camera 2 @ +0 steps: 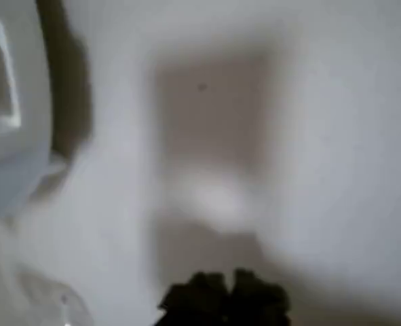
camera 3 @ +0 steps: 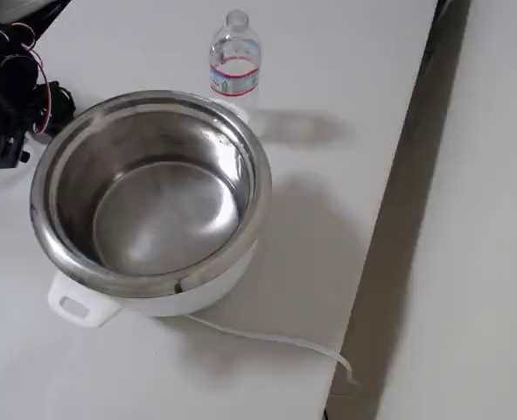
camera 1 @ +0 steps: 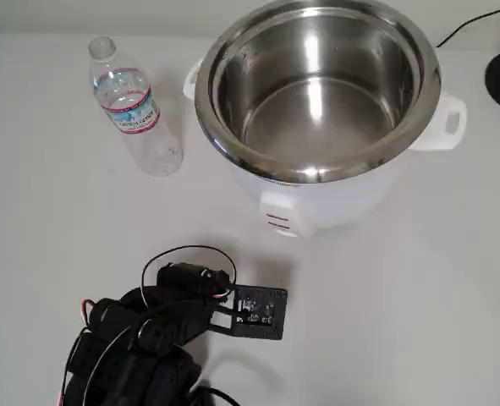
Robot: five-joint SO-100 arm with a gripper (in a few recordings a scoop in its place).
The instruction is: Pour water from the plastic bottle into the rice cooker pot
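We have not yet reached: our claw (camera 2: 224,299) is closed on nothing. The bottle (camera 1: 134,110) stands untouched beside the pot (camera 1: 317,85), toward the desk's (camera 1: 419,296) back edge; next, approach and grip it.

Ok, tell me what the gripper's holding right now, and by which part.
Nothing. The gripper hangs over bare table, and the bottle stands upright on its own beside the cooker, untouched. The jaws are closed.
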